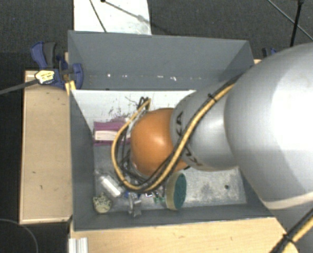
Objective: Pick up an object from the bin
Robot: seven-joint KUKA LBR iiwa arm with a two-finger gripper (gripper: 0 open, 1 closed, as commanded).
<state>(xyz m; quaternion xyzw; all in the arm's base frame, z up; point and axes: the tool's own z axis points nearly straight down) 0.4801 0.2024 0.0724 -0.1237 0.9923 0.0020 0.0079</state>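
Note:
Part of my gripper (134,204) shows as grey metal below the orange wrist cover, low over the bin's front left floor. A small white cylinder (108,186) lies just left of it. A knobbly grey-green lump (101,203) sits in the front left corner. Just right of the gripper, a teal disc with a tan rim (176,190) stands on edge. Whether anything sits in the gripper is hidden by the cover and cables.
A purple and white box (107,131) lies against the left wall, further back. The arm with its orange cover and looped cables spans the bin's middle and right. Bare speckled floor shows at the front right.

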